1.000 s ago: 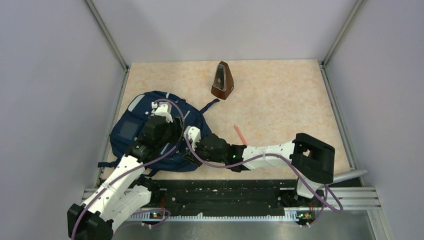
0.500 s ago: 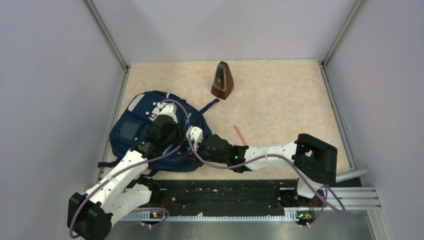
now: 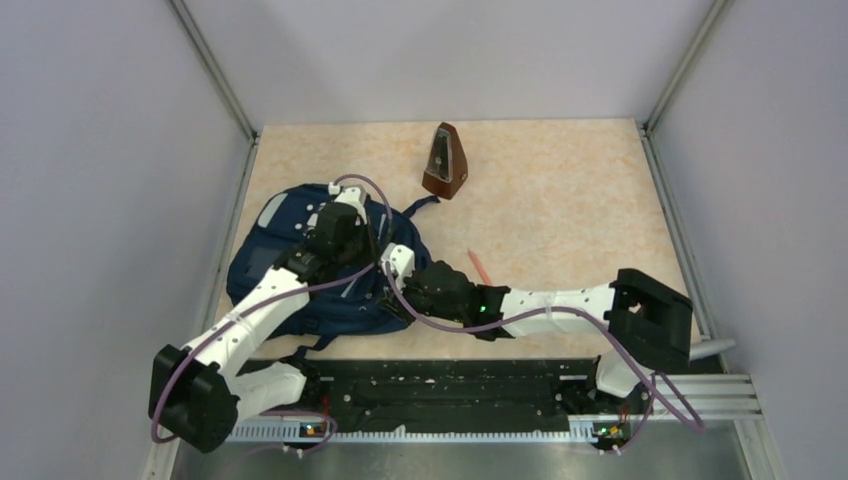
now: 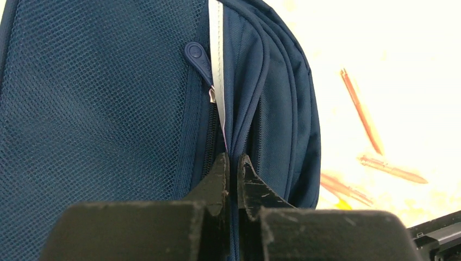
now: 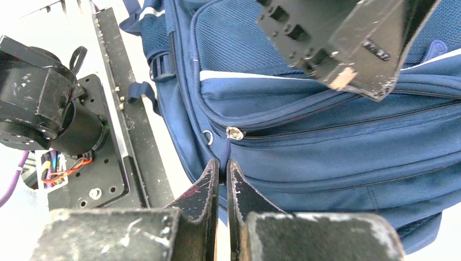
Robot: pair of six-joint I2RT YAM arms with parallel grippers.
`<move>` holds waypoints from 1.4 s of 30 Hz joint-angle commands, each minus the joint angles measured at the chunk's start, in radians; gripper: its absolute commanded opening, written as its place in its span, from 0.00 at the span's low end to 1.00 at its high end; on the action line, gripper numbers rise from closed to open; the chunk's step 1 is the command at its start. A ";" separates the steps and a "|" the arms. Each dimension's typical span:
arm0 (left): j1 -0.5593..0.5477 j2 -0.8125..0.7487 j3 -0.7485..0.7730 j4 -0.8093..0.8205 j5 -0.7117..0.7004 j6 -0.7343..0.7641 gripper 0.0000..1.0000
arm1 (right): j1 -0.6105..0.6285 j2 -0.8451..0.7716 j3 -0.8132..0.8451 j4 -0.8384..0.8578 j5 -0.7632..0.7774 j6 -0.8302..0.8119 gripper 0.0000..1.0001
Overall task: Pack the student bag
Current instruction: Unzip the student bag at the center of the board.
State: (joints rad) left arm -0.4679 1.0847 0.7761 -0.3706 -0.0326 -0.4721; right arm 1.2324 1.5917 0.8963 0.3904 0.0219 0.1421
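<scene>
The student bag (image 3: 290, 275), navy with light-grey stripes, lies on the left of the table. My left gripper (image 4: 232, 160) is shut, pinching a ridge of the bag's fabric (image 4: 244, 109) beside a zipper and a grey stripe. A dark blue zipper tab (image 4: 198, 57) lies just ahead of it. My right gripper (image 5: 223, 166) is shut on the blue pull strap that hangs from a silver zipper slider (image 5: 235, 132) at the bag's near edge. In the right wrist view the left gripper's fingers (image 5: 348, 60) press onto the bag from above.
A brown metronome (image 3: 445, 160) stands at the back centre. An orange-red pen (image 3: 479, 266) lies right of the bag; the left wrist view shows several pens (image 4: 361, 111) there. Grey walls enclose the table. The black base rail (image 3: 450, 385) runs along the near edge.
My left gripper moved farther across the bag and closed on its fabric. The right arm shifted slightly right with the zipper pull, and the bag moved a little with it.
</scene>
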 commanded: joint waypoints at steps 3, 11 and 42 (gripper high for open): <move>-0.001 0.078 0.148 0.119 0.072 -0.046 0.00 | 0.022 -0.054 0.010 0.084 -0.083 0.018 0.00; 0.021 0.088 0.172 0.140 0.111 -0.077 0.00 | 0.068 0.054 0.073 0.163 -0.050 0.052 0.00; 0.131 -0.114 0.210 -0.089 0.001 0.247 0.00 | -0.125 -0.215 0.171 -0.385 0.163 -0.090 0.75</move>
State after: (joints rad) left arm -0.3393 1.0336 0.9352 -0.4938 0.0494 -0.3050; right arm 1.1957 1.4250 1.1191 0.1654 0.1066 0.0803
